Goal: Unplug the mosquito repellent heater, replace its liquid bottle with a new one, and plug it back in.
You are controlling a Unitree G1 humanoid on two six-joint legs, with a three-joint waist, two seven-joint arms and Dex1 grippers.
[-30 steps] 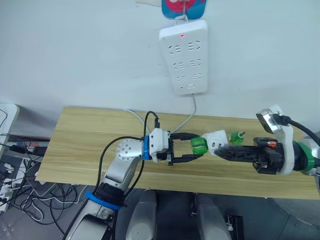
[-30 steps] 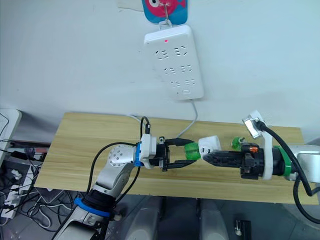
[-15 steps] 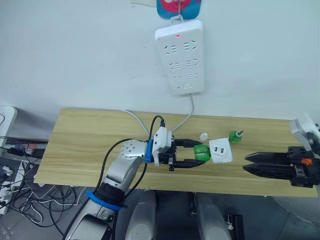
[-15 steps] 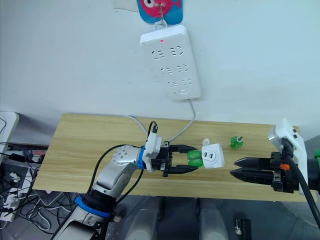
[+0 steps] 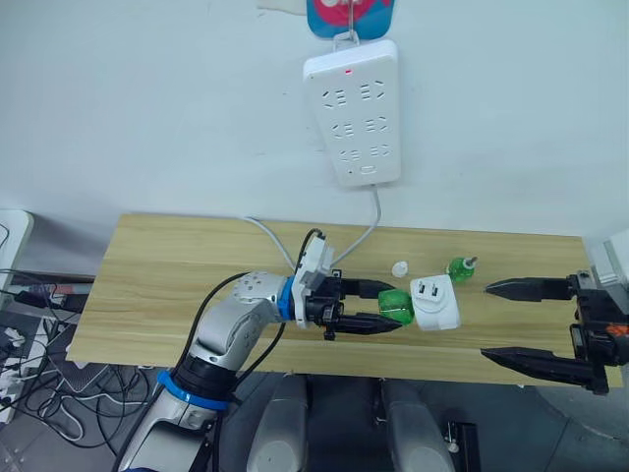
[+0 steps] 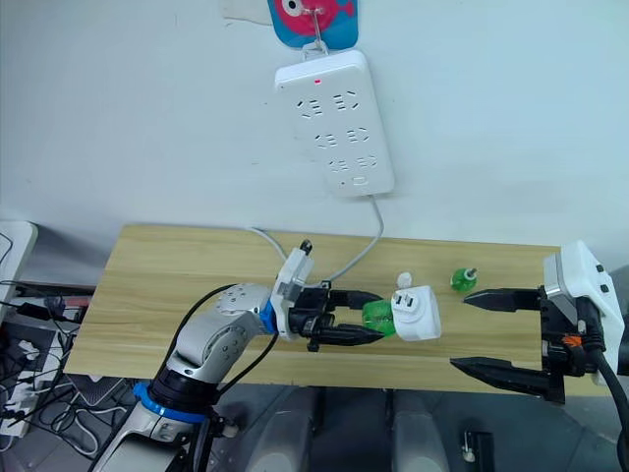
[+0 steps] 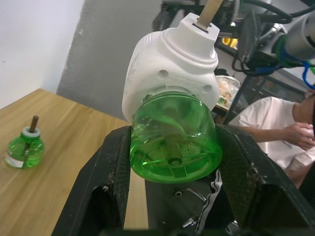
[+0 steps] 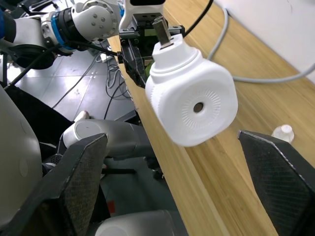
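White rounded mosquito repellent heater (image 5: 435, 302), green liquid bottle (image 5: 394, 303) attached.
Left gripper (image 5: 385, 306) clamps the bottle; right gripper (image 5: 501, 321) gapes wide, empty.

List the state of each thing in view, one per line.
Heater: unplugged, held off the table by its bottle.
Bottle: in the heater, clamped by left gripper.
Right gripper: open, empty.
Spare bottle: upright, uncapped.
Cap: on table.
Power strip: sockets empty, light on.

The heater (image 5: 435, 302) sits at frame center above the counter (image 5: 157, 285), the spare bottle (image 5: 459, 267) to its upper right, the power strip (image 5: 353, 108) at top center.
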